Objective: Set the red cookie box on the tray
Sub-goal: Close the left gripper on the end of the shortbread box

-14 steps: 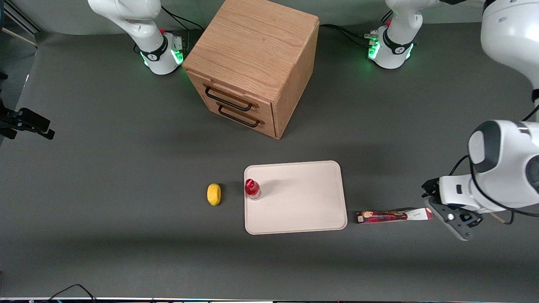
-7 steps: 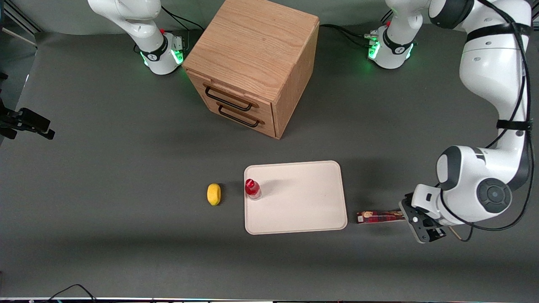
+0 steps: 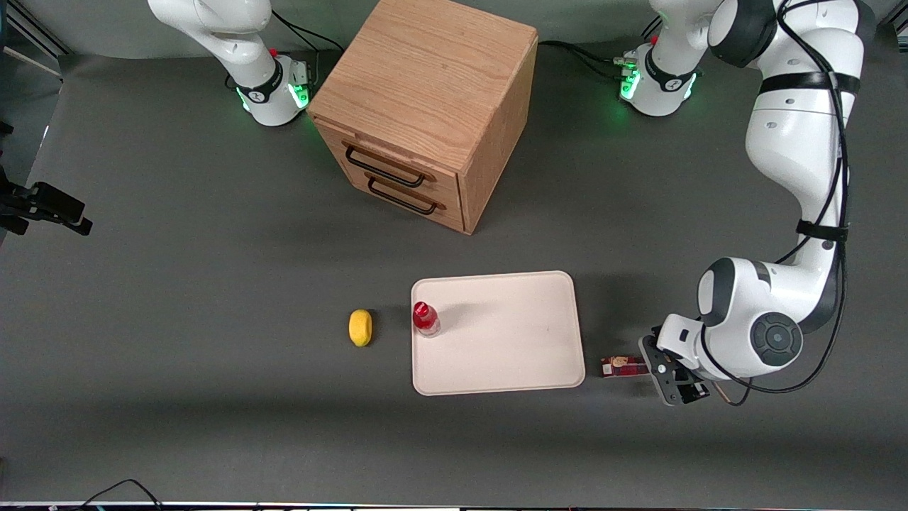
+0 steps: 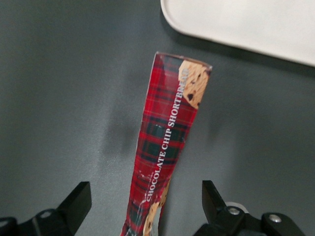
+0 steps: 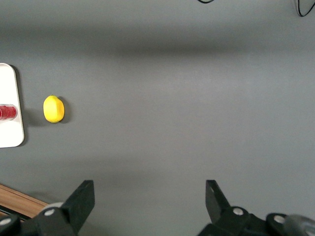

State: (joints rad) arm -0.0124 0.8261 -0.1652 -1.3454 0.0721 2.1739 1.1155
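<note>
The red cookie box (image 3: pixel 623 366) lies flat on the grey table beside the tray (image 3: pixel 511 369), toward the working arm's end; only its dark-red end shows there, the rest is under the gripper. In the left wrist view the box (image 4: pixel 167 142) is a long plaid carton with cookie pictures, lying between the two fingers. The left gripper (image 3: pixel 663 372) (image 4: pixel 146 211) is open, fingers (image 4: pixel 76 204) apart on either side of the box, not touching it. The cream-white tray corner (image 4: pixel 246 22) shows near the box's end.
A small red-capped bottle (image 3: pixel 425 319) stands on the tray's edge. A yellow lemon (image 3: pixel 360 327) lies beside the tray toward the parked arm's end. A wooden drawer cabinet (image 3: pixel 425 106) stands farther from the front camera.
The left arm has swung in toward the tray and come down over the box, now covering its white end and most of its length. The box has not moved.
</note>
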